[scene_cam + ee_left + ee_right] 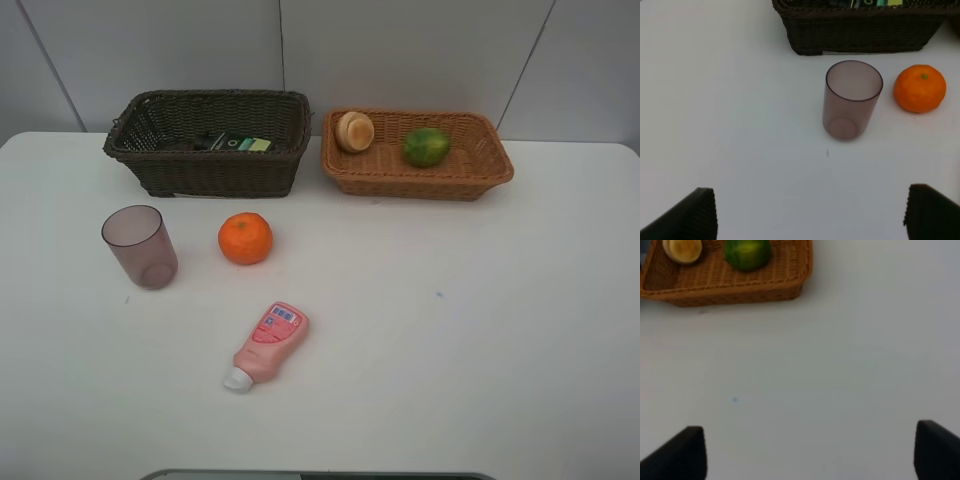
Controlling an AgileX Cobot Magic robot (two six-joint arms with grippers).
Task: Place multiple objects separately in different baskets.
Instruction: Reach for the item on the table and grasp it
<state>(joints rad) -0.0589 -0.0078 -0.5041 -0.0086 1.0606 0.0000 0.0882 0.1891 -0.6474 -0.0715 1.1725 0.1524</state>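
White table [480, 330], grey panelled wall [400, 50] behind. Dark basket [200, 175]: bottle [238, 143] lying flat. Tan basket [420, 183]: bread roll, lime [426, 147]. Cup [140, 247] upright, mouth up; tube [268, 344] flat, long axis diagonal, cap [237, 380] toward front edge; orange [245, 238]. Left gripper [810, 215], right gripper [810, 452]: wide, empty.

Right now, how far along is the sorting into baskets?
Done: green-labelled bottle lies in the dark brown basket; tan bread roll and green fruit in the light wicker basket. In hand: nothing, left fingers and right fingers stand open and empty. Remaining: purple cup, orange and pink tube on the white table.
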